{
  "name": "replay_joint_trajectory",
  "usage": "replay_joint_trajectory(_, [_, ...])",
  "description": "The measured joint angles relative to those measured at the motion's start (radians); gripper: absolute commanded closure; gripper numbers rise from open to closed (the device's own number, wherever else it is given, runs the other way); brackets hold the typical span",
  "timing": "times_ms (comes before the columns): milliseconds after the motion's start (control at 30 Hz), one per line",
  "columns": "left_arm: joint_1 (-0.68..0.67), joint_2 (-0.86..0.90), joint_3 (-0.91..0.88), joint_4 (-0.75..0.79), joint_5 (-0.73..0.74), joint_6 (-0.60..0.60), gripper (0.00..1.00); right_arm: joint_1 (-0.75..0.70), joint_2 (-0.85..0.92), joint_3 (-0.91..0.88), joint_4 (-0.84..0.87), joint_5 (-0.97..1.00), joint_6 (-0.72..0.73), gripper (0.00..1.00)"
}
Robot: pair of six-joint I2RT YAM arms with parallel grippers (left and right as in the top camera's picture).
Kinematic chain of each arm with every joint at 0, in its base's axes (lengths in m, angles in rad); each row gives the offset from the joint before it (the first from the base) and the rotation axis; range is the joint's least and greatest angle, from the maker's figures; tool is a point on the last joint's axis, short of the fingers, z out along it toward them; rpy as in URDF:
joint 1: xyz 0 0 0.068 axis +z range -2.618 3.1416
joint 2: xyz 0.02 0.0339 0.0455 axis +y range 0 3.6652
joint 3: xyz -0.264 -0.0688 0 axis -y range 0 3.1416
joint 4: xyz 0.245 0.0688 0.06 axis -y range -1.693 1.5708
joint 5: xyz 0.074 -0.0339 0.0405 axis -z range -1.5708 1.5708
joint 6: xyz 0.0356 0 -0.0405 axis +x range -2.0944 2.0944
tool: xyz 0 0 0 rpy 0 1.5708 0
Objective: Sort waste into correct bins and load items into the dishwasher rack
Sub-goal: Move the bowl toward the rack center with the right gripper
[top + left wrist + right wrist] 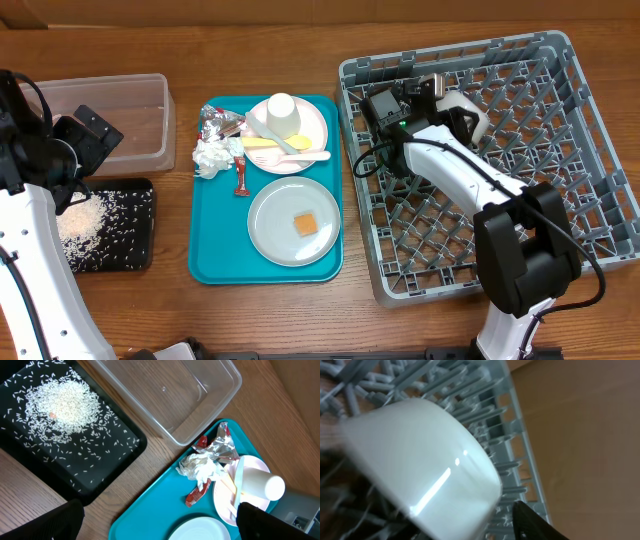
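A wooden bench (300, 320) seen from above carries two bins, one teal tray and one dishwasher rack.

At the left stand one clear plastic tub (135, 115), rectangular with rounded corners, and just in front of it one shallow black tray (135, 250). A loose heap of white rice grains (62, 402) lies in the black tray, with stray grains scattered around it.

The flat teal tray (210, 260) in the middle holds two round plates. The pinkish-white plate (315, 125) carries one small white cup (280, 110) and slim plastic utensils (290, 152), yellow and pale, at least two. The grey-white plate (275, 235) carries one small orange food cube (304, 223). Beside the plates lie one crumpled silver foil wrapper (220, 122), one crumpled white napkin (211, 156) and one small red sachet (241, 178).

The large square grey rack (560, 150), a lattice of upright pegs, fills the right side. One smooth, glossy white cup (466, 108) sits tilted over the pegs near its far edge.

The left arm's fingers (60, 522) stand wide apart with nothing between them, above the tray's corner. Of the right arm's fingers (535, 522) only one dark tip shows beside the cup; whether they grip it cannot be told.
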Motion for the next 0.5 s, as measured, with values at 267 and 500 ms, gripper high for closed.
replay_joint_trajectory(267, [0.0,0.0,0.0,-0.001,0.001,0.0,0.0,-0.029,0.0,0.274,-0.35,-0.449,0.205,0.41])
replay_joint_trajectory(500, [0.0,0.0,0.0,-0.008,0.008,0.0,0.0,-0.153,-0.047,0.764,-0.536,-0.788,0.256,0.57])
